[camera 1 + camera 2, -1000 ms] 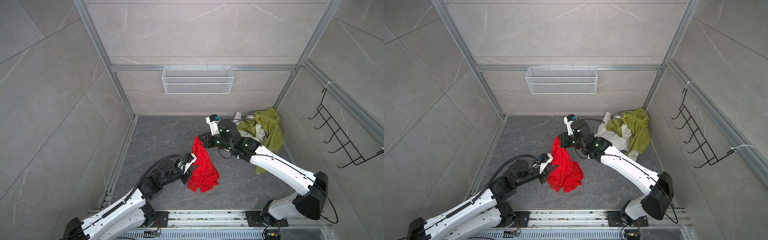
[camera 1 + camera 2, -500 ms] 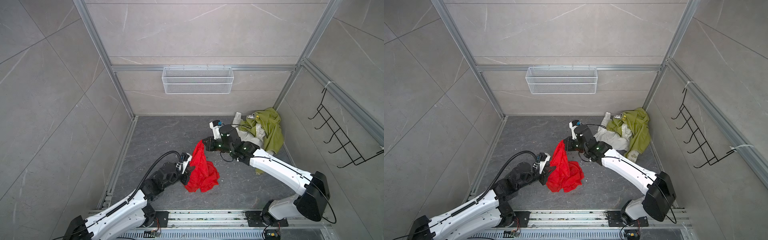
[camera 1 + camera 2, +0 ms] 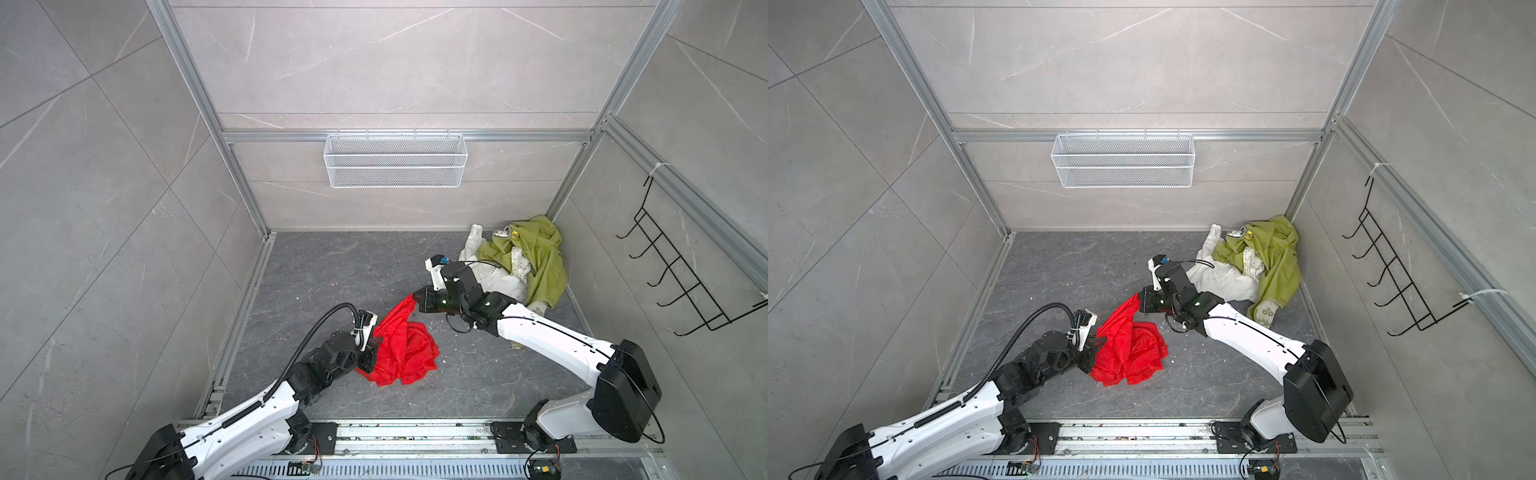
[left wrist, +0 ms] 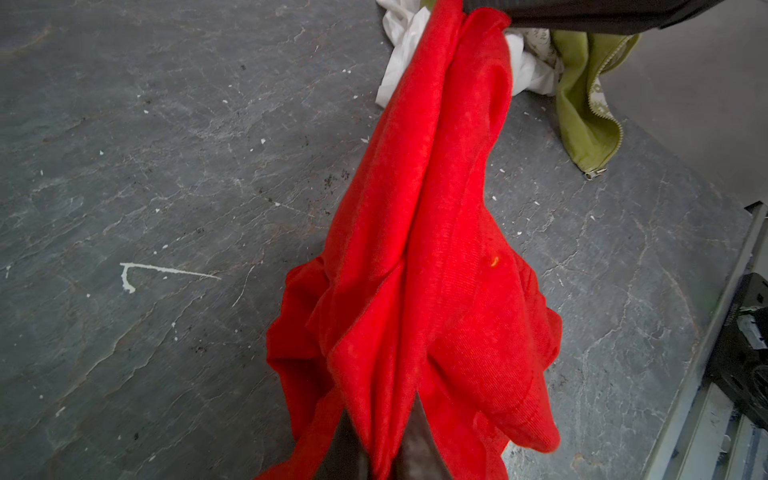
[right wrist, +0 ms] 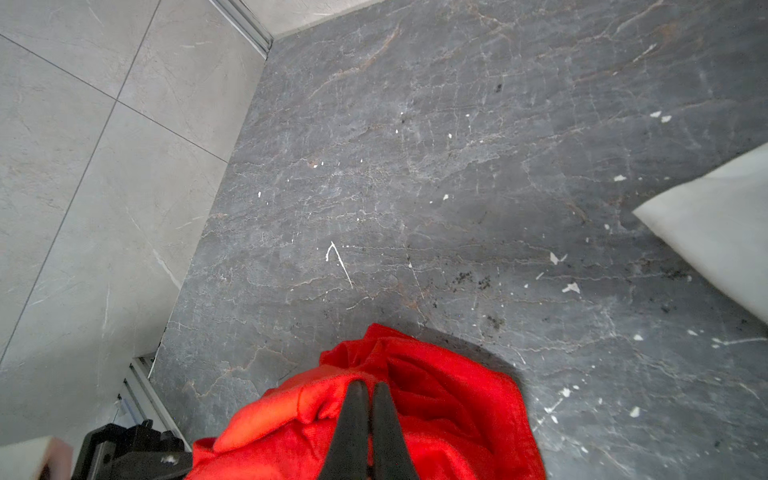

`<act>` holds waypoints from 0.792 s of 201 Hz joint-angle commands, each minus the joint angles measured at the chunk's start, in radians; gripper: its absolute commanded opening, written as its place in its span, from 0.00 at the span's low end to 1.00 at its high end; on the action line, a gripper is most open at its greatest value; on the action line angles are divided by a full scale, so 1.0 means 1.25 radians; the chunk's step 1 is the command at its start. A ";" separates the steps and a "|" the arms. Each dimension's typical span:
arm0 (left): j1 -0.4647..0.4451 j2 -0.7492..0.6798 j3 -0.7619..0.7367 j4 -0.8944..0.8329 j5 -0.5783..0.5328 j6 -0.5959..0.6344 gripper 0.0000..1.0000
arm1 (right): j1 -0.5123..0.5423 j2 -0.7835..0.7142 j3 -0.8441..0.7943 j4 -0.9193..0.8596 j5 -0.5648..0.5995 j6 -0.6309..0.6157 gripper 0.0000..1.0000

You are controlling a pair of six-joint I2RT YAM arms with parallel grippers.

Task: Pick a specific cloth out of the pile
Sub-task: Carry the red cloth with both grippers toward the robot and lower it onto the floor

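While left gripper [image 3: 374,349] and right gripper [image 3: 415,297] both pinch it, the thin bright-red cloth [image 3: 405,353] stretches between them — singled out, clear of the olive-and-white fabric pile [image 3: 536,257].

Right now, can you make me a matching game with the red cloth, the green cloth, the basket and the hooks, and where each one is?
Things
1. red cloth
2. green cloth
3. basket
4. hooks

Places
A. on the right wall
B. pinched between the left tool and the right tool
C. hanging on the back wall
D. on the pile in the far right corner

Pairs: 1-B, 2-D, 3-C, 4-A
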 commanded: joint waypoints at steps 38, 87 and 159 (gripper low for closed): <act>0.001 0.086 -0.017 0.059 -0.090 -0.025 0.00 | -0.033 0.029 -0.052 0.065 0.021 0.022 0.00; 0.005 0.162 -0.025 0.114 -0.094 -0.035 0.00 | -0.055 0.035 -0.092 0.083 0.023 0.018 0.00; 0.011 0.237 -0.023 0.151 -0.091 -0.035 0.00 | -0.086 0.028 -0.187 0.111 0.044 0.014 0.00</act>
